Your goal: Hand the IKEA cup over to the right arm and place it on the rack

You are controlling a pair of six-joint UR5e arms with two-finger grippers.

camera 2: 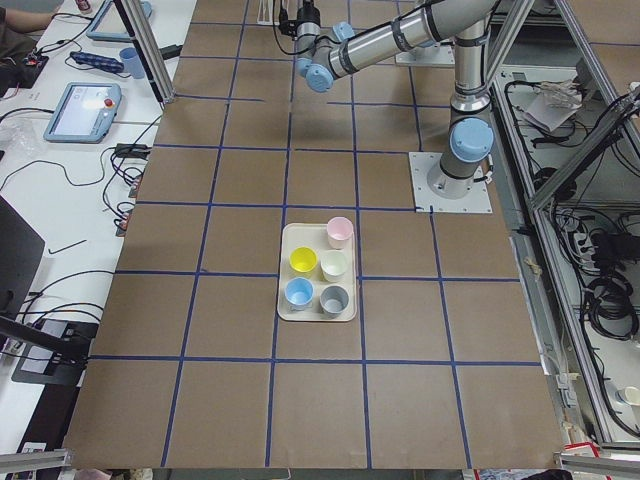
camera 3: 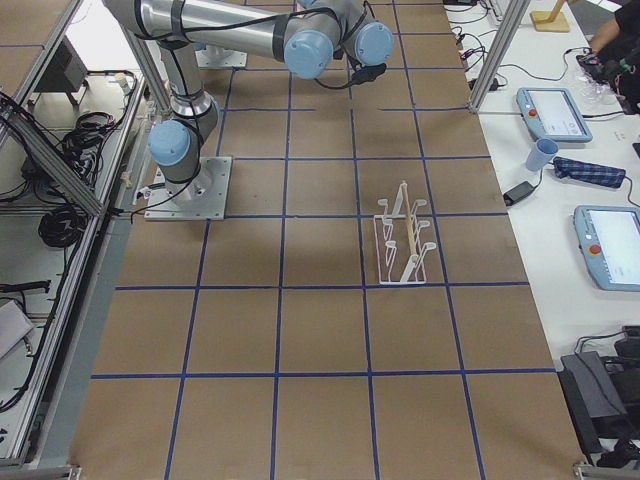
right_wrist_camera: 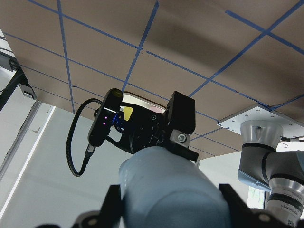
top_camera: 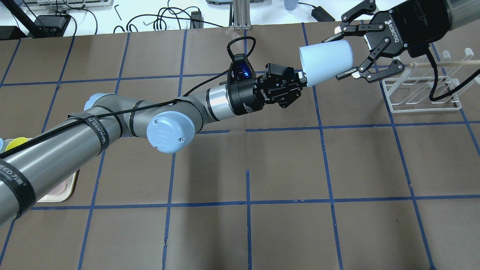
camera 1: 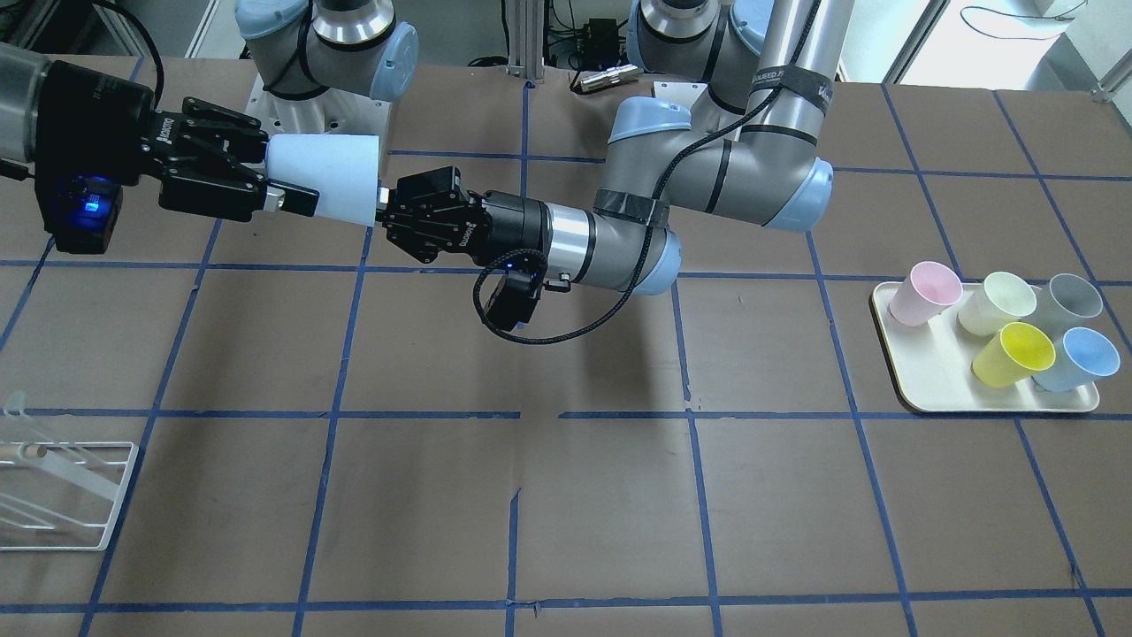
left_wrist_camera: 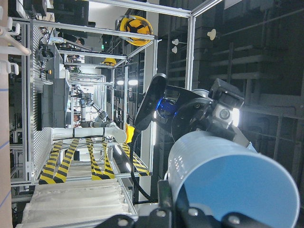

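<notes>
The pale blue IKEA cup hangs on its side in the air between both grippers, above the table's robot side. My left gripper, the one with the looped black cable, is shut on the cup's rim; the overhead view shows it too. My right gripper has the cup's narrow base end between its fingers, which are still closing. The cup is in the lower part of the right wrist view and the left wrist view. The white wire rack stands on the table below and beyond my right gripper.
A cream tray on my left side holds a second pale blue cup, a yellow cup, a grey cup and pink and cream ones. The brown table carries a blue tape grid.
</notes>
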